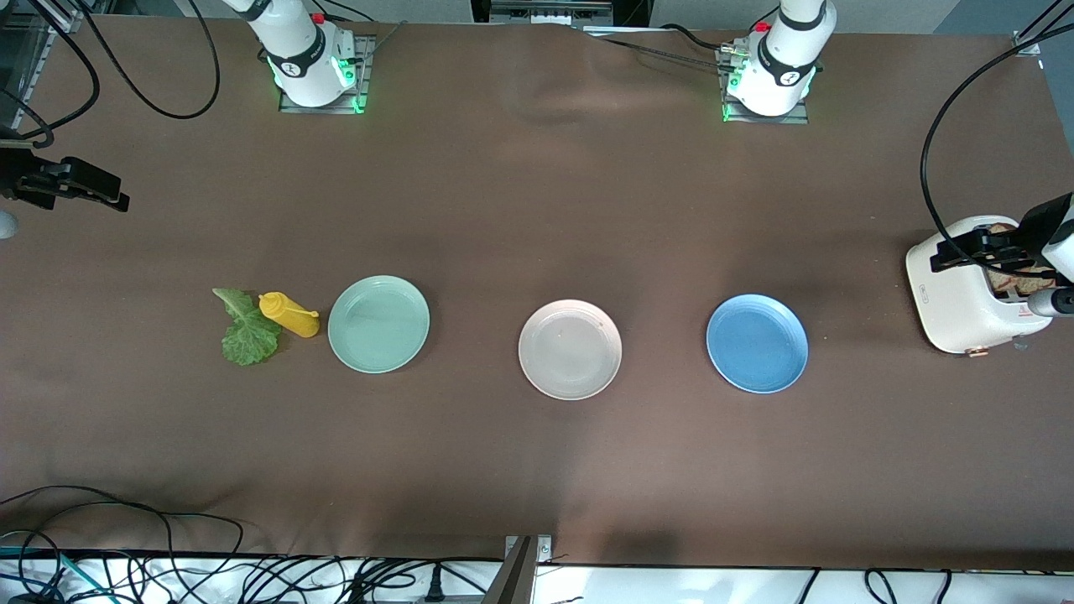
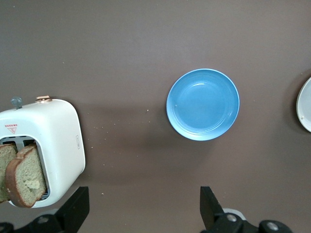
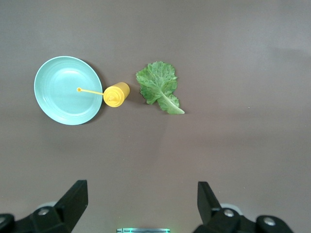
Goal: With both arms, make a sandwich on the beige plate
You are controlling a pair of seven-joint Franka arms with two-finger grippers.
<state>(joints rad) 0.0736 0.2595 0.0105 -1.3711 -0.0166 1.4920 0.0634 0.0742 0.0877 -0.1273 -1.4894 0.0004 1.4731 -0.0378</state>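
**Sandwich Not Yet Begun: Plate Bare, Bread in the Toaster**

Front view: the beige plate [image 1: 570, 349] sits bare at mid-tabletop [image 1: 537, 210], between a mint plate [image 1: 378, 323] and a blue plate [image 1: 757, 342]. A lettuce leaf [image 1: 246, 329] lies beside a yellow bottle [image 1: 289, 315] toward the right arm's end. A white toaster [image 1: 965, 294] stands at the left arm's end, close to the tabletop's edge. The left gripper [image 1: 977, 252] hangs over the toaster; the right gripper [image 1: 71, 186] hangs over bare tabletop at its own end. Nothing is assembled; by the look of it every step remains. Wide open cloth surrounds the three plates.

Left wrist view: two brown bread slices [image 2: 22, 174] stand in the toaster's slots, untouched. The jaws are spread wide and empty, with the blue plate well apart.

Right wrist view: jaws wide, empty, above bare cloth. The leaf lies just beside the bottle, whose nozzle reaches over the mint plate's rim — a tight spot for a pick.
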